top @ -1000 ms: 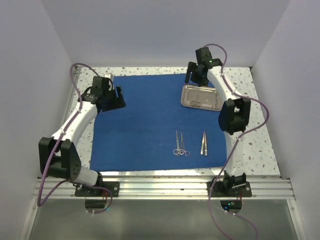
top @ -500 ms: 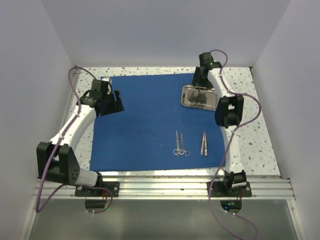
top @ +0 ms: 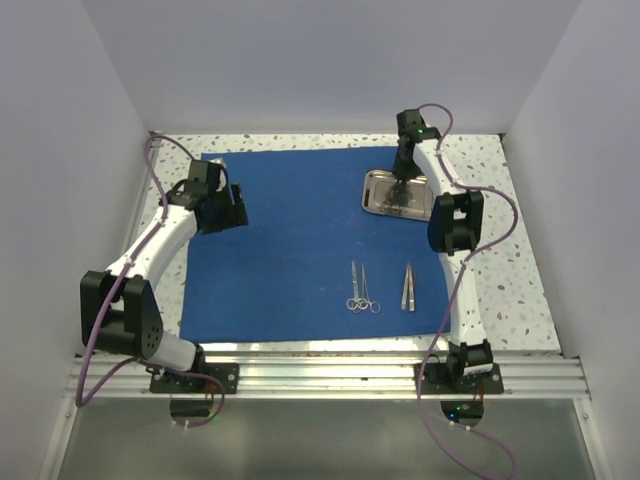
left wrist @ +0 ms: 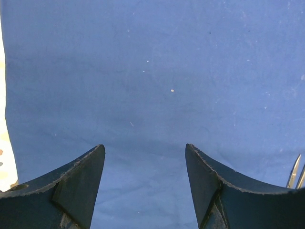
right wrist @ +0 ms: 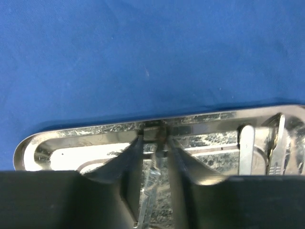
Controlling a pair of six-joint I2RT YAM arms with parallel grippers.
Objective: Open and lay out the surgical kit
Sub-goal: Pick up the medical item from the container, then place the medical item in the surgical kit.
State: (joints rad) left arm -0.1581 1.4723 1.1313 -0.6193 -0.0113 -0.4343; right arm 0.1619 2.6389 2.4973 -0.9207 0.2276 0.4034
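Blue cloth wrap lies open and flat on the table. 2 ring-handled instruments lie side by side on its near part; scissors or forceps, cannot tell which is which. Tweezers lie just right of them, apart. Steel tray sits on the cloth's far right corner area, with more steel in it.

Right gripper is down inside the tray, fingertips at the far rim. The fingers are drawn close with only a narrow gap, and a slim shiny piece shows in that gap. Cannot tell if it is pinched or just straddled. Another flat steel instrument lies at the tray's right end.

Left gripper hangs over bare cloth on the left side, fingers spread, nothing between them.

Step, as judged: pick the next instrument out of the tray.

Doing it well:
- Close squarely across the slim piece, not on the tray rim.
- Lift straight up so the tray does not drag or tip.
- Set it on bare cloth beside the tweezers, parallel, not touching.
- Watch for slip: thin polished steel.
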